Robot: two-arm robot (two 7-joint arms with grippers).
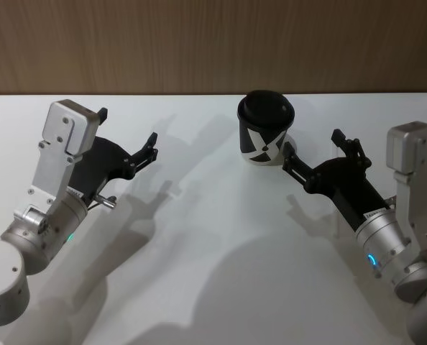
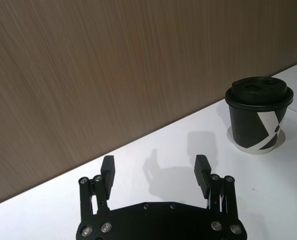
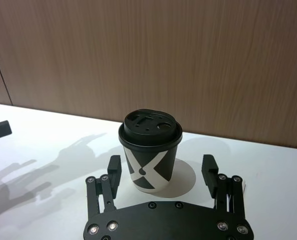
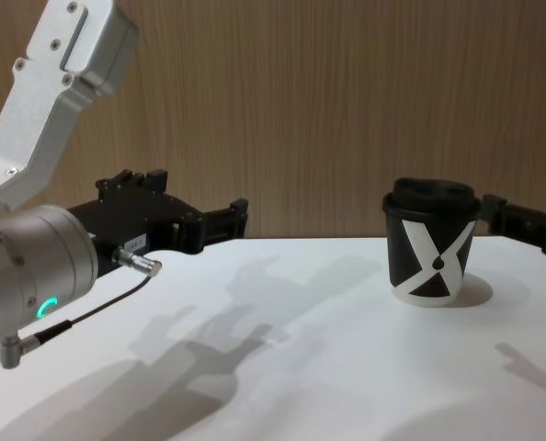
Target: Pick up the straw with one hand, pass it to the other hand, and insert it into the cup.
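Observation:
The cup [image 1: 265,136], black with a white X pattern and a domed black lid, stands upright at the back of the white table [image 1: 221,273]. My right gripper [image 1: 313,142] is open and empty, just right of the cup; in the right wrist view the cup [image 3: 149,150] stands just beyond my right gripper [image 3: 162,162]. My left gripper [image 1: 127,128] hovers open and empty over the table's left side, well apart from the cup [image 2: 258,120]. The straw is on the table, mostly hidden under my right gripper.
A brown wood-grain wall [image 1: 199,43] runs along the table's far edge, close behind the cup. The silver left wrist [image 4: 34,266] with its green light ring and cable fills the near left of the chest view.

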